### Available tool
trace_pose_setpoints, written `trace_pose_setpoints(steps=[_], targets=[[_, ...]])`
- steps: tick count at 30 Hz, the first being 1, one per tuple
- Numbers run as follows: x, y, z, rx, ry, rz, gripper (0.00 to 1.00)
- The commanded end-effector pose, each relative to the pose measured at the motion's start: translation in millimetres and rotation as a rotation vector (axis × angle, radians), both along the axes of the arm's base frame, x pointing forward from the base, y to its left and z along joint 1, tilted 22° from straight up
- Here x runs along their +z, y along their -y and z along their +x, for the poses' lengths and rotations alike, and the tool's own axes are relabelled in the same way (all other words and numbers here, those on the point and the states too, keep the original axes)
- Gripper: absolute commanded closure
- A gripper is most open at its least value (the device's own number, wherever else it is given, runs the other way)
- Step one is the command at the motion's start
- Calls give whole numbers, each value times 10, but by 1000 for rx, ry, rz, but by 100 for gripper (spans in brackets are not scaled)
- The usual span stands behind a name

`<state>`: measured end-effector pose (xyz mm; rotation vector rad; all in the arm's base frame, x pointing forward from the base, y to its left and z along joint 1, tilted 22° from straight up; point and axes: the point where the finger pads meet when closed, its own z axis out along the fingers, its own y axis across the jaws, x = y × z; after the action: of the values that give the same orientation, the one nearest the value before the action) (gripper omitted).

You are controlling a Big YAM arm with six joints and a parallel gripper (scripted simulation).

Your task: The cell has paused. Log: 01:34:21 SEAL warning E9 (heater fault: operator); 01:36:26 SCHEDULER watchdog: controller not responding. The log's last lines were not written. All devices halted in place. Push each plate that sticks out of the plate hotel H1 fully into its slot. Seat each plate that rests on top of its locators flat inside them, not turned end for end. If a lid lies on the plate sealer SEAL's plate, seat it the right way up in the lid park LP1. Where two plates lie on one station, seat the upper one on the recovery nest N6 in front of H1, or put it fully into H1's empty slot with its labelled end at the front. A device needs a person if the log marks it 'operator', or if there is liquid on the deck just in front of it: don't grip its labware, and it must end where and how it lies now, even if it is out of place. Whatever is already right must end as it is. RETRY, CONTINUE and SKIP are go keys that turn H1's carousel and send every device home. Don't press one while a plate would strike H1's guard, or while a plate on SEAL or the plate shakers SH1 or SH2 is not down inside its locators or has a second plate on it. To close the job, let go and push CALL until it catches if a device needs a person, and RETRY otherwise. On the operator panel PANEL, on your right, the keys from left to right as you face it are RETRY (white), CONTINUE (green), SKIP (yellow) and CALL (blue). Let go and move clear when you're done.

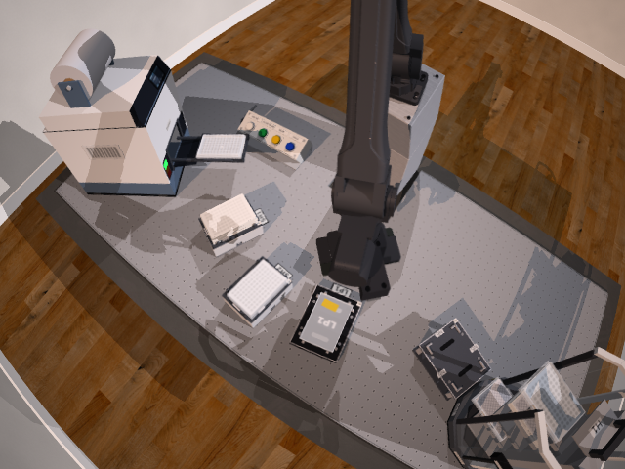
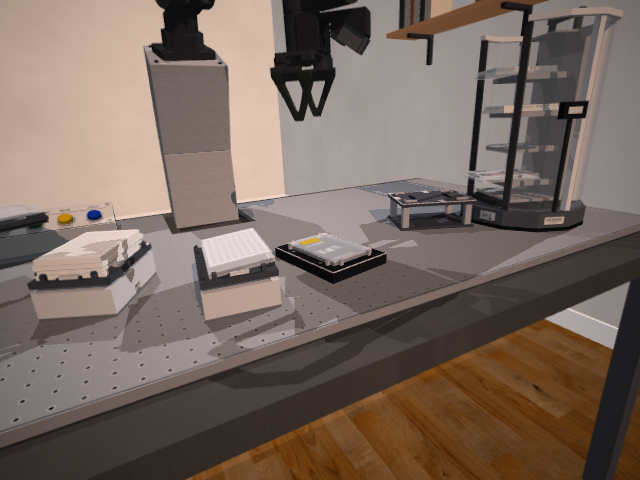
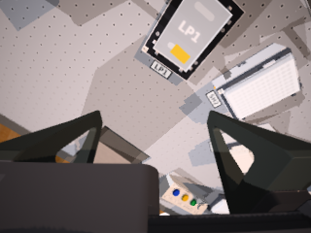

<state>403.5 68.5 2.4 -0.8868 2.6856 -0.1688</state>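
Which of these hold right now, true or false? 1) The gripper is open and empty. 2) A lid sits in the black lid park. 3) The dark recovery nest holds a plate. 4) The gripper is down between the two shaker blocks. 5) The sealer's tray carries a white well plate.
1) The gripper is open and empty: true.
2) A grey lid sits in the black lid park: true.
3) False: the dark recovery nest is bare.
4) False: it hangs high above the deck, over the lid park's side.
5) The sealer's tray carries a white well plate: true.
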Motion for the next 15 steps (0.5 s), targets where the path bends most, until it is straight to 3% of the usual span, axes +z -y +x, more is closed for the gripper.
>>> trace_pose_setpoints(steps=[1,5,8,15], targets=[[61,160,-5,-95,32,34,0],[37,342,-92,-223,43,70,0],[31,385,-115,-230,43,73,0],[-20,686,-293,-396,59,121,0]])
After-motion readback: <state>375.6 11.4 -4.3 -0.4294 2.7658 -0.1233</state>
